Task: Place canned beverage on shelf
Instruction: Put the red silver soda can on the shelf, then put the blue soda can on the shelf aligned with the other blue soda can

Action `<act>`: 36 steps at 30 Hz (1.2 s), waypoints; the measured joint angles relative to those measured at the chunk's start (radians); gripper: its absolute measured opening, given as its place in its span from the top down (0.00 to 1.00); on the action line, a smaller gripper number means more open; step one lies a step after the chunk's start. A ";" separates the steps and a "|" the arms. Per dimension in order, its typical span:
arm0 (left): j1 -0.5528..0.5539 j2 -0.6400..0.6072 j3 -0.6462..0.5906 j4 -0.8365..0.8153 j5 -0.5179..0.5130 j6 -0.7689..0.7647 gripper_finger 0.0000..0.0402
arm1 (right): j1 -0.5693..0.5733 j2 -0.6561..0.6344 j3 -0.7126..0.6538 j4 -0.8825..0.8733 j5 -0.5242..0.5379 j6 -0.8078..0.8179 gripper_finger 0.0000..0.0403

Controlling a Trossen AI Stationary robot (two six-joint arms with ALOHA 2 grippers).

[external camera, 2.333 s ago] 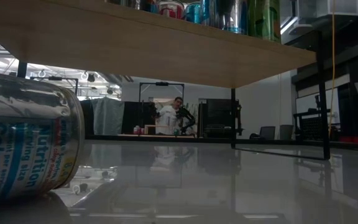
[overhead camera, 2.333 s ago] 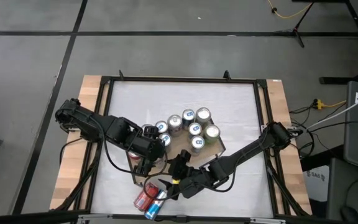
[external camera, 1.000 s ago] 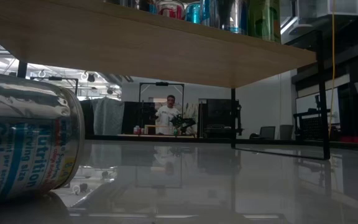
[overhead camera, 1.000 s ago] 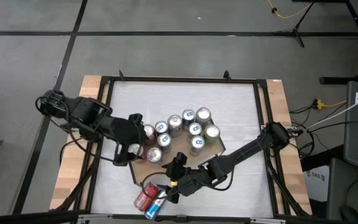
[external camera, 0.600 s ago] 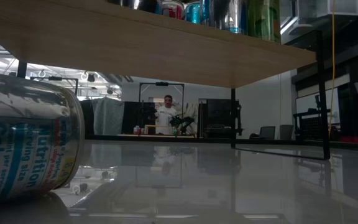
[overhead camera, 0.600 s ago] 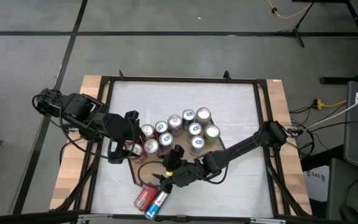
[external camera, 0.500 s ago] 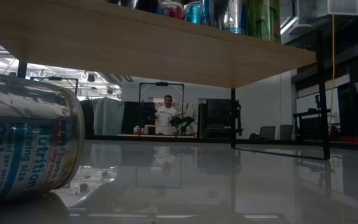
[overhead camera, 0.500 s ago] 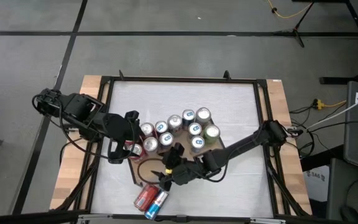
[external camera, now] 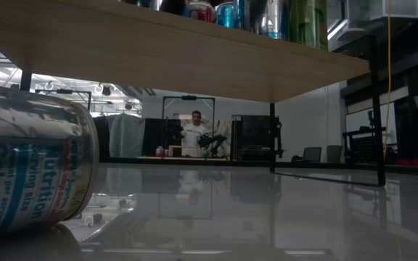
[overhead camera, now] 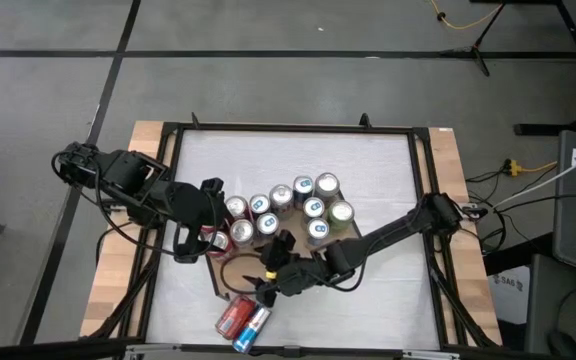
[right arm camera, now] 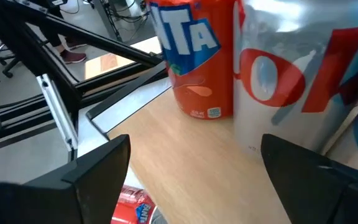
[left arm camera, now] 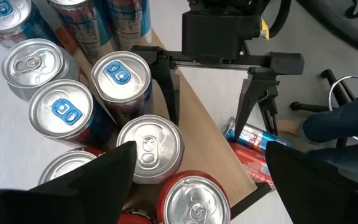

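The wooden shelf [overhead camera: 226, 262] stands on the white table and carries several upright cans [overhead camera: 303, 205]; the low view looks under its board [external camera: 194, 58]. My left gripper [overhead camera: 202, 225] is open and empty above the shelf's left end, over the can tops [left arm camera: 148, 146]. My right gripper [overhead camera: 265, 285] is open and empty at the shelf's near edge, facing an orange can [right arm camera: 194, 56] and a silver-and-red can [right arm camera: 291, 74]. It also shows in the left wrist view [left arm camera: 210, 93]. A red can [overhead camera: 233, 316] and a blue-silver can [overhead camera: 254, 322] lie on their sides on the table.
The table's black rim [overhead camera: 288, 128] frames the white top, with free room behind the shelf and at the right. A lying can fills the low view's left side [external camera: 27, 167]. A dark cable loop [overhead camera: 234, 270] of my right arm hangs over the shelf's near left part. A person [external camera: 194, 138] stands far behind the table.
My left gripper has drawn back a little toward the table's left edge, staying open. My right gripper has moved a little toward the far edge, away from the two lying cans and closer to the shelf. The cans have kept their places.
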 joint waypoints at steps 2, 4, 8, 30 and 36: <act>-0.003 0.000 0.000 -0.002 0.001 -0.023 0.14 | 0.006 -0.001 0.000 0.000 -0.004 0.000 0.13; -0.007 0.000 0.000 -0.006 0.001 -0.050 0.14 | 0.017 -0.002 0.014 -0.014 -0.007 -0.005 0.13; -0.025 0.000 0.000 -0.038 0.031 -0.101 0.14 | 0.038 -0.004 0.037 -0.010 -0.018 -0.011 0.13; -0.438 0.044 0.000 -0.107 -0.202 -1.034 0.17 | 0.117 -0.004 0.055 -0.084 -0.260 -0.192 0.13; -0.480 0.114 0.000 -0.105 -0.217 -1.073 0.17 | 0.116 -0.004 0.054 -0.119 -0.326 -0.288 0.13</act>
